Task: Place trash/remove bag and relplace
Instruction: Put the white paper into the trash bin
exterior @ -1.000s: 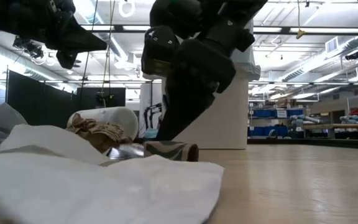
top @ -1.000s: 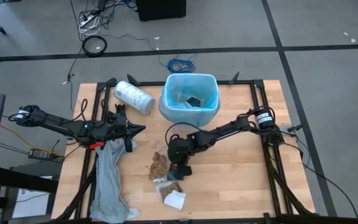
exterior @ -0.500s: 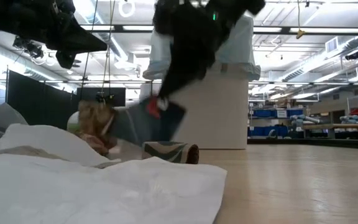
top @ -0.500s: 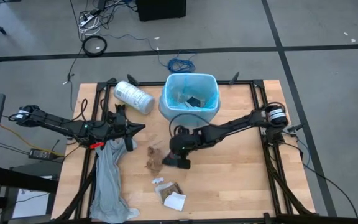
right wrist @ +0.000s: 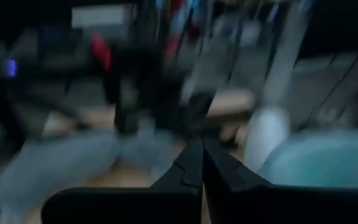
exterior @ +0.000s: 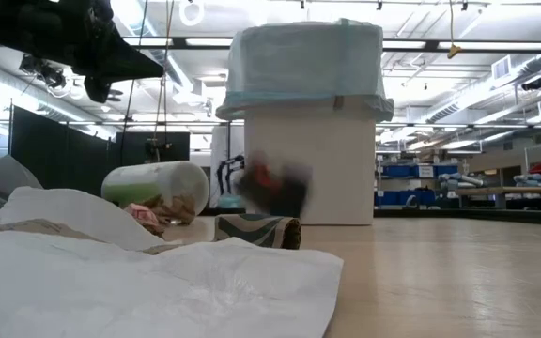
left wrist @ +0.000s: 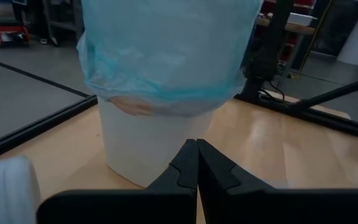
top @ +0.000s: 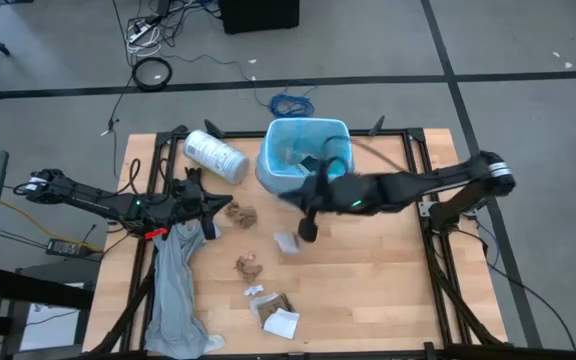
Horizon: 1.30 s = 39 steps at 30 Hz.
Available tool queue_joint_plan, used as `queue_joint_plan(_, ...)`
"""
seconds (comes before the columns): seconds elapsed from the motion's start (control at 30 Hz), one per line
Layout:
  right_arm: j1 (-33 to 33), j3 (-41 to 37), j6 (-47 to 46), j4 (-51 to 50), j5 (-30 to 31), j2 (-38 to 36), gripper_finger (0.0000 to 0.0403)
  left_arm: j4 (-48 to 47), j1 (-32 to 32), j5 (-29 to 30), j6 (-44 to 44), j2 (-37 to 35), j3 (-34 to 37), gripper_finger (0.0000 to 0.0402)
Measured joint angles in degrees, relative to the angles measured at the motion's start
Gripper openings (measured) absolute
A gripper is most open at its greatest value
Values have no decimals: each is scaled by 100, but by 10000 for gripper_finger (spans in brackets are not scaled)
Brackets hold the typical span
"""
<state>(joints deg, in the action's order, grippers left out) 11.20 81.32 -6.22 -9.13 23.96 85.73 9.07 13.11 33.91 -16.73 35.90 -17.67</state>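
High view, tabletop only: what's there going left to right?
Left gripper, shut → crumpled brown paper wad → small white scrap → right gripper, shut → light-blue bag lining the bin.

Right pincer (top: 307,231) swung up from mid-bench to beside the bin (top: 305,158) — brown scraps (top: 239,213) scattered, one white bit (top: 287,243) flung loose.

White printed roll (top: 215,155) lying beside bin (top: 271,181); blue cable (top: 290,102) on floor.
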Motion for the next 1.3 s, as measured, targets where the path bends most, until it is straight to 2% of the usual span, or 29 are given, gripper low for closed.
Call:
queue_joint_plan(0.07, -7, 2, 340, 441, 300, -250, 0, 40, 1, 104, 2, -2, 0, 8)
queue_joint_plan(0.17, -60, 8, 670, 396, 359, -515, 0, 68, 0, 211, 0, -21, -2, 8)
queue_joint_plan(0.23, -81, 13, 588, -110, 307, -579, 3, 89, 0, 237, 0, -49, -2, 8)
queue_joint_plan(0.33, -42, 11, -322, -1261, -21, -463, 23, 78, 1, 248, 0, -113, -4, 8)
queue_joint_plan(0.43, 107, 1, -1145, -2319, -572, -119, 58, 63, 0, 251, 0, -142, -5, 8)
queue_joint_plan(0.5, 203, -2, -1319, -2578, -910, 199, 89, 29, 0, 251, 0, -142, -5, 8)
queue_joint_plan(0.73, 340, 0, -1306, -2573, -1423, 1385, 208, 13, 0, 251, 0, -144, -5, 8)
queue_joint_plan(0.9, 319, 0, -1278, -2539, -1523, 2219, 264, -11, 1, 251, 0, -144, -6, 8)
queue_joint_plan(1.1, 267, 0, -1327, -2531, -1567, 2863, 285, -97, 1, 249, -2, -144, -4, 8)
queue_joint_plan(1.3, 203, 0, -1478, -2526, -1668, 2918, 280, -106, 0, 249, -2, -144, -4, 8)
